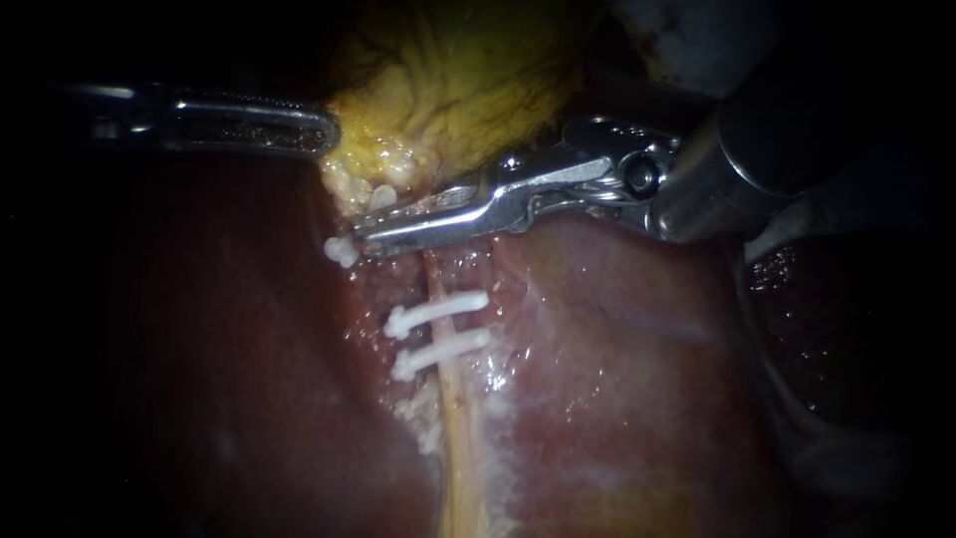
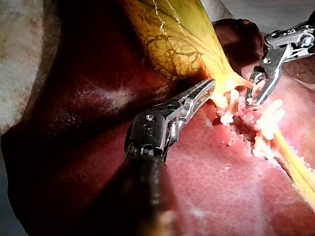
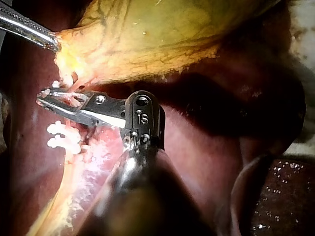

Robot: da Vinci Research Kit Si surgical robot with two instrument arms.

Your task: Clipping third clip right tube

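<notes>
Tube (image 1: 460, 399) on the liver (image 1: 617, 379), crossed by the right instrument (image 1: 366, 239), whose jaws are clenched, with a separate set clip (image 1: 342, 251) just past their tip. Two other set clips (image 1: 436, 313) lie just beside the jaws. The left instrument (image 1: 327, 134) grasps the gallbladder (image 1: 448, 80) edge.

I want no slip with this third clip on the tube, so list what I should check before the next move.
1. Hold of the left instrument on the gallbladder: ok, jaws shut on its edge.
2. Loading of the third clip in the right instrument: cannot tell, the white end past the jaw tips is a separate set clip.
3. Right instrument lying across the tube: ok.
4. Spacing from the upper clip and the lower clip: ok, apart from both.
5. Third clip fully round the tube: cannot tell, the jaws hide it.
</notes>
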